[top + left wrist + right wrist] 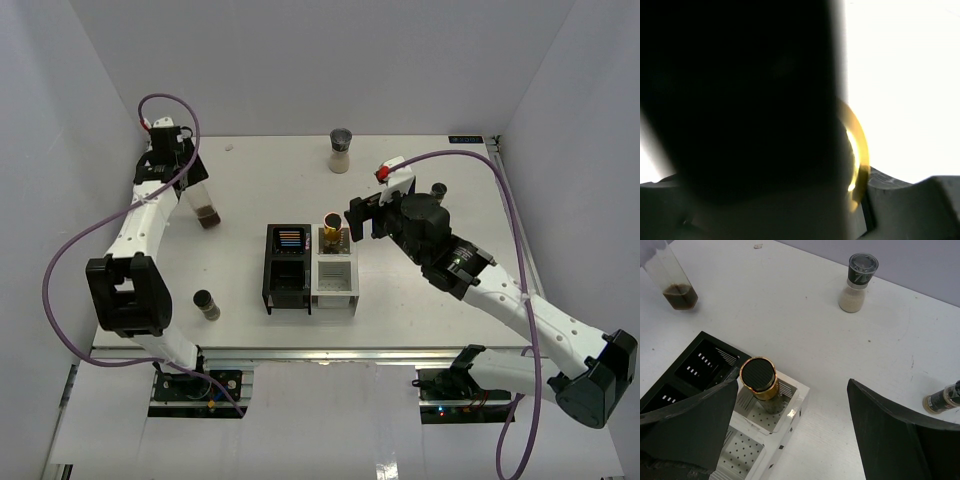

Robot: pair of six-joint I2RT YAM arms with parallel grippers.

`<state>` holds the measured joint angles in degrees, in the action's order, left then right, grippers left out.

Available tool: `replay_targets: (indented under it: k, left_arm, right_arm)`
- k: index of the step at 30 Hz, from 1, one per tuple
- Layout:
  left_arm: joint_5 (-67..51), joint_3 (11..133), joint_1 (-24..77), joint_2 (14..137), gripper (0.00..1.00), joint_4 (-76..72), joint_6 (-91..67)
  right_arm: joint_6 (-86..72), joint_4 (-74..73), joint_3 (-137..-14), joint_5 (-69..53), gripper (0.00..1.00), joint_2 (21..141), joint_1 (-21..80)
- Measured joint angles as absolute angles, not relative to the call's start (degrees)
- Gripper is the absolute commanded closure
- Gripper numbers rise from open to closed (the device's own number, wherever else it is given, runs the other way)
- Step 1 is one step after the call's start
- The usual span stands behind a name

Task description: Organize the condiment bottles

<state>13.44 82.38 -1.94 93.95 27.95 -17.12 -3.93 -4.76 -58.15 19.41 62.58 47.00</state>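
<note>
My left gripper point(178, 168) is shut on the top of a tilted clear glass bottle point(205, 205) with dark liquid at its base, at the table's back left. In the left wrist view only the bottle's dark top, gold spout ring point(860, 150) and both fingers point(920, 205) show. The bottle also shows in the right wrist view point(675, 285). A gold-necked bottle point(759, 380) stands in the back white compartment of the rack point(335, 283). My right gripper point(792, 385) is open, just right of that bottle. A grey-lidded shaker point(340, 150) stands at the back. One dark jar point(207, 304) stands front left, another point(438, 192) behind my right arm.
The rack's black half point(286, 270) lies left of the white half, with a coloured label at its back. Grey walls close in the table on the left, back and right. The table's front edge point(320, 350) runs just below the rack.
</note>
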Motion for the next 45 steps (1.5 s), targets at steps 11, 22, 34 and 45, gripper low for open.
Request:
replay_targets:
  k: [11,22,34,45]
  left_arm:
    - [10.2,93.7,12.9,87.4,1.00,36.7,-16.7]
    - [13.1,99.3,22.1,79.8,1.00,44.3,-18.4]
    - [14.5,95.3,29.7,72.6,1.00,47.3,-23.1]
    - [19.4,83.9,38.2,72.9,1.00,43.7,-25.6]
  right_arm:
    - [-4.1,-8.4,-58.2,20.7,0.04,59.3,47.0]
    - [-4.4,-11.3,-57.1,23.0,0.04,52.3,47.0]
    - [-6.3,-14.9,-55.4,23.3,0.04,50.0,47.0]
    - [-7.4,-17.1,-54.4,23.8,0.04,46.8,47.0]
